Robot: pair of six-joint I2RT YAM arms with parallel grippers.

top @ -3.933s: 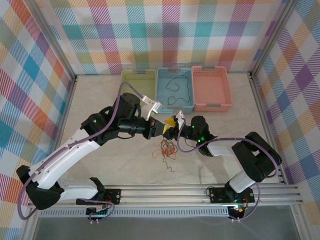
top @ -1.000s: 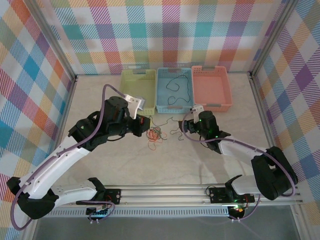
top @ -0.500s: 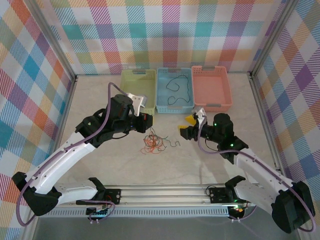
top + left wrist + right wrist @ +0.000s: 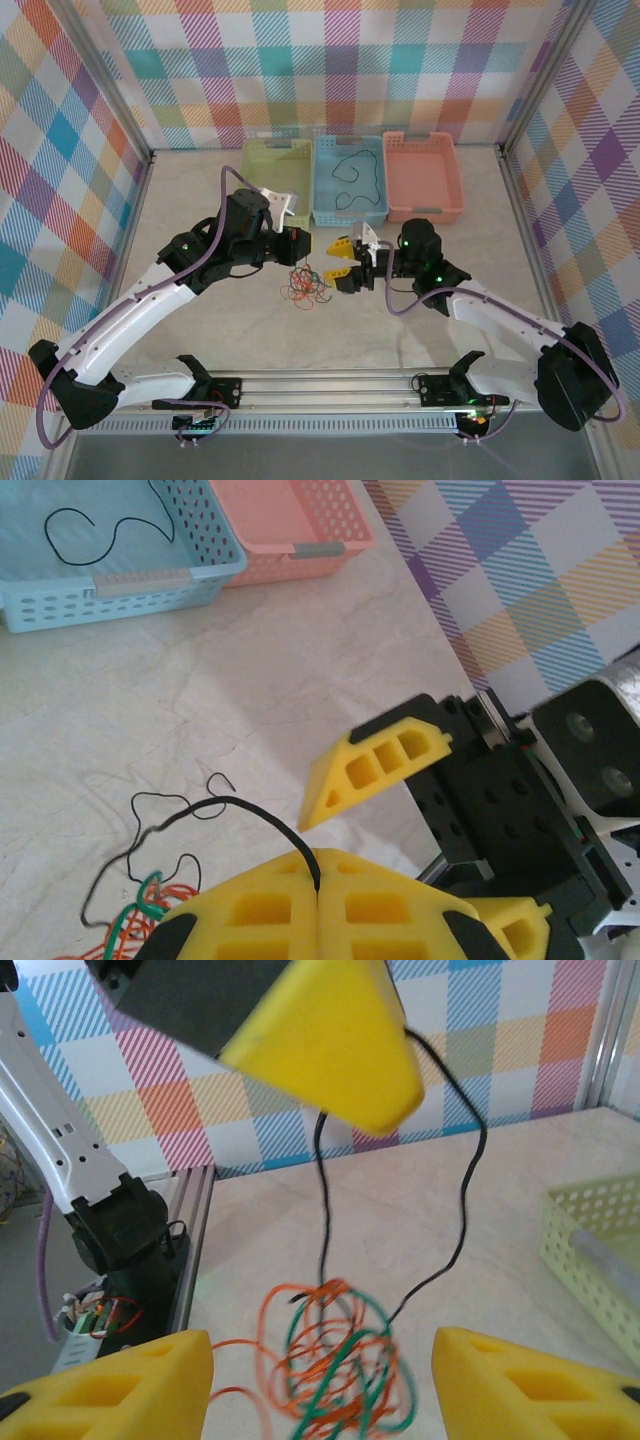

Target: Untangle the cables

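Observation:
The cables are a tangle of orange-red, dark green and black strands lying on the table. My left gripper hangs well above it, shut on a black cable that rises from the tangle into the closed yellow fingers. My right gripper is right beside it, open, facing the tangle. In the right wrist view the tangle sits between the spread yellow fingertips without touching them, and the black cable hangs from the left gripper's finger.
Three baskets stand in a row at the back: yellow-green, blue with a loose black cable inside, and pink. The frame rail runs along the near edge.
My right gripper has risen, and its jaws have widened slightly. The left gripper shifted slightly left, still shut on the black cable.

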